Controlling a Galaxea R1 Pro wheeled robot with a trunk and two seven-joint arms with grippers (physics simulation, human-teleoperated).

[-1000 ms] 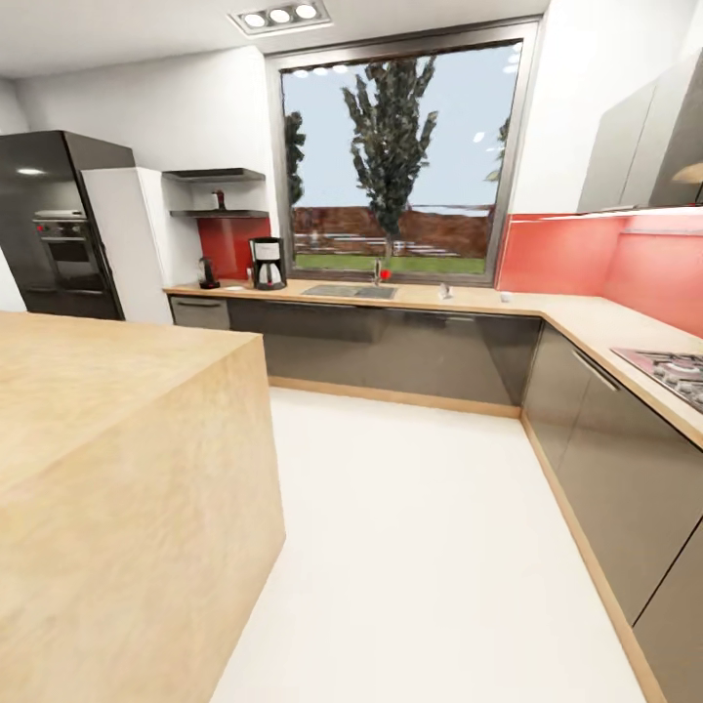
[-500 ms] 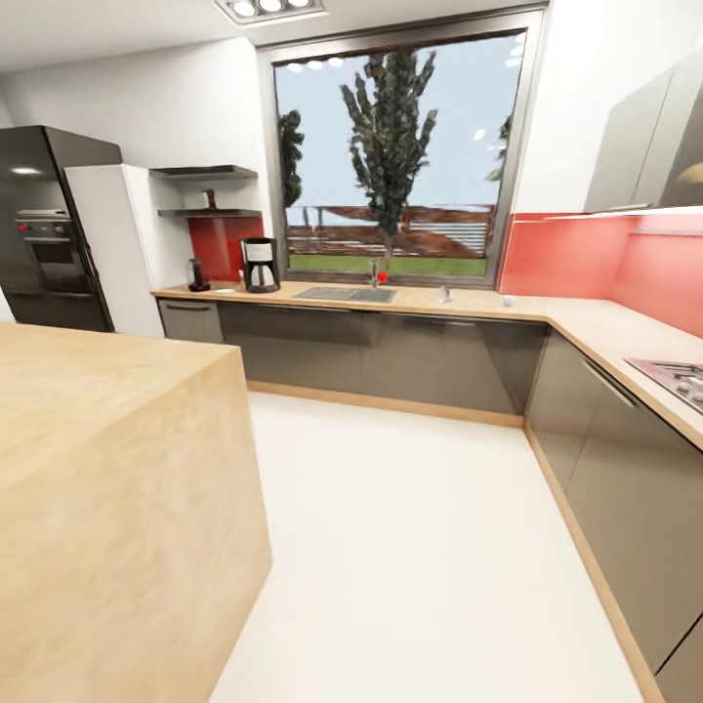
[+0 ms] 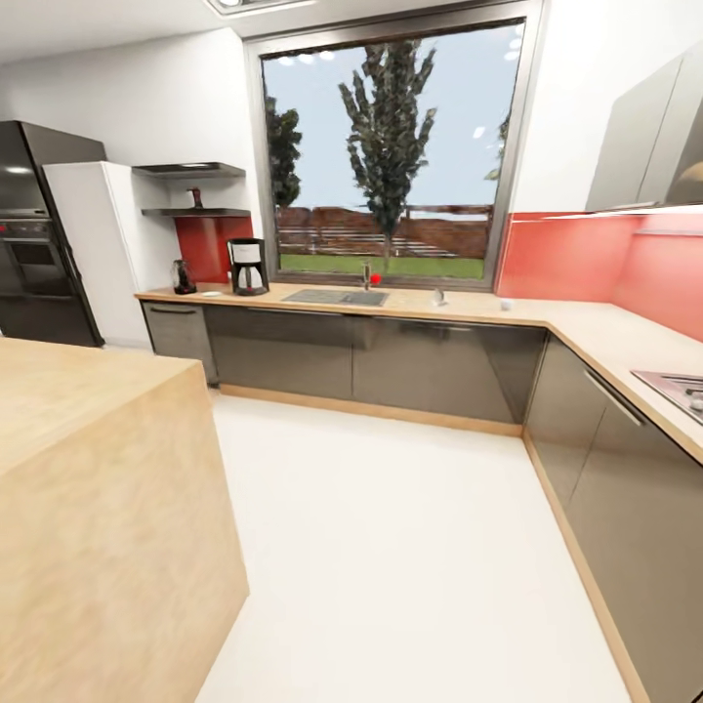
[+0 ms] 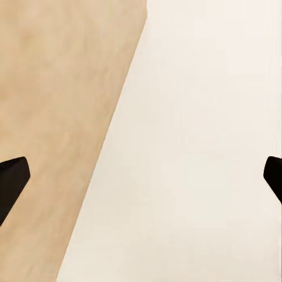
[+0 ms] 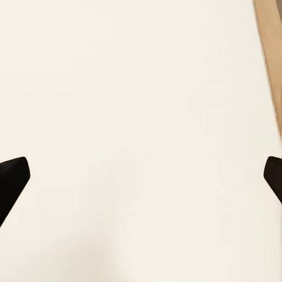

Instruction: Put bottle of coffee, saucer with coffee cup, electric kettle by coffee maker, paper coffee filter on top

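In the head view the black coffee maker [image 3: 247,267] stands on the far countertop [image 3: 469,308], left of the sink. A dark electric kettle [image 3: 183,276] stands further left on the same counter. Above them, a small dark bottle [image 3: 196,198] stands on the lower wall shelf [image 3: 192,212]. A small pale object [image 3: 438,296] and another [image 3: 505,305] lie on the counter right of the sink, too small to identify. My left gripper [image 4: 141,176] is open over the floor beside the wooden island. My right gripper [image 5: 141,176] is open over bare white floor.
A wooden island [image 3: 88,488] fills the near left. Dark cabinets run along the far wall and down the right side, with a hob [image 3: 679,386] on the right counter. A fridge and oven column [image 3: 39,244] stand at the far left. White floor [image 3: 391,547] lies between.
The camera has moved, so the left side of the kitchen has slid left in the picture and the island takes up less of it. Nothing on the counter or shelf has moved.
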